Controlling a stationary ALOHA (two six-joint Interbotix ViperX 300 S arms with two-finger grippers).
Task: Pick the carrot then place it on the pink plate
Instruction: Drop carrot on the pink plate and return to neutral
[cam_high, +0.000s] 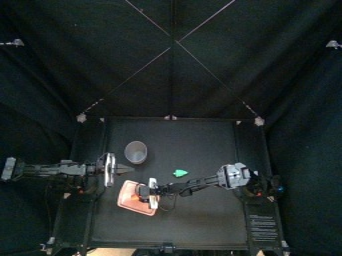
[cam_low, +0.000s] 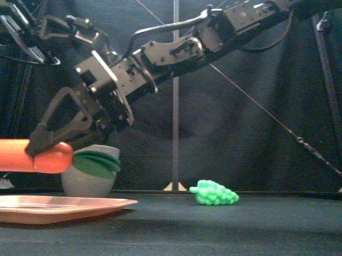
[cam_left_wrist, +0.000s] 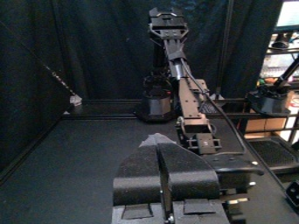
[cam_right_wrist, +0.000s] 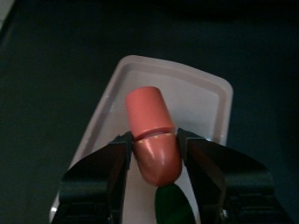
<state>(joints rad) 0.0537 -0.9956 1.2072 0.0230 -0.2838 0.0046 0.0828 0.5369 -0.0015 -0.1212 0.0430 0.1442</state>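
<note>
An orange carrot with a green leafy end hangs level a little above the flat pink plate, at the table's front left. My right gripper is shut on it, reaching across from the right. In the right wrist view the carrot sits between the jaws, pointing out over the plate. In the top view the right gripper is over the plate. My left gripper rests shut and holds nothing, at the table's left.
A tall grey speckled cup stands just behind the plate, also seen from above. A green grape-like toy lies near the table's middle. The right arm spans the table's centre.
</note>
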